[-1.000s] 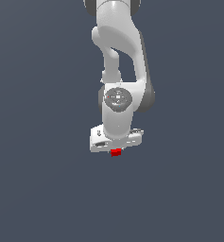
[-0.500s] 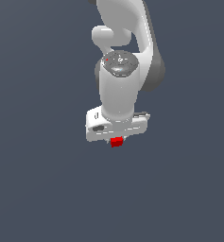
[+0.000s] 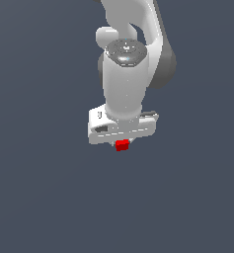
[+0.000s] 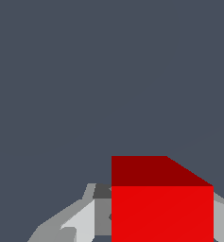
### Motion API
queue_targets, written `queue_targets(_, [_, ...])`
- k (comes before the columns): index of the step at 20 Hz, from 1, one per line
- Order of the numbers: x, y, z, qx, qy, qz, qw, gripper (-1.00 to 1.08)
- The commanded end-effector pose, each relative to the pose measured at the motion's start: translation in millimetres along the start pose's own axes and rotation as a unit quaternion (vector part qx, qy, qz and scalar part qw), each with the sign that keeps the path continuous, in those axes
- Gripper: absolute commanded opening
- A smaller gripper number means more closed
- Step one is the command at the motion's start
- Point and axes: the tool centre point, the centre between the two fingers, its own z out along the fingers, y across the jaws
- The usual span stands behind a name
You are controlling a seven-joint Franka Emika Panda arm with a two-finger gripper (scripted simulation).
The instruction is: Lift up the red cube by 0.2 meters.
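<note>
Higher now, red cube [image 3: 122, 145] in gripper [image 3: 121, 143], open room around.

Exterior high, distant — wrist close-up

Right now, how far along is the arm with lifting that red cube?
Done: the grasp. The gripper is shut on the red cube, and the wrist view shows the cube between the fingers. In hand: the cube hangs under the gripper. Left: confirming the full lift height, which a plain background with no visible surface cannot settle.
</note>
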Motion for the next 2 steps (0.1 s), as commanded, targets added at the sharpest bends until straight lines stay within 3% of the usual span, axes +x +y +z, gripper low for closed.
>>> queue_targets(1, [0.3, 0.1, 2.4, 0.000, 0.000, 0.000, 1.0000, -1.00])
queue_targets(2, [0.3, 0.1, 2.8, 0.000, 0.000, 0.000, 1.0000, -1.00])
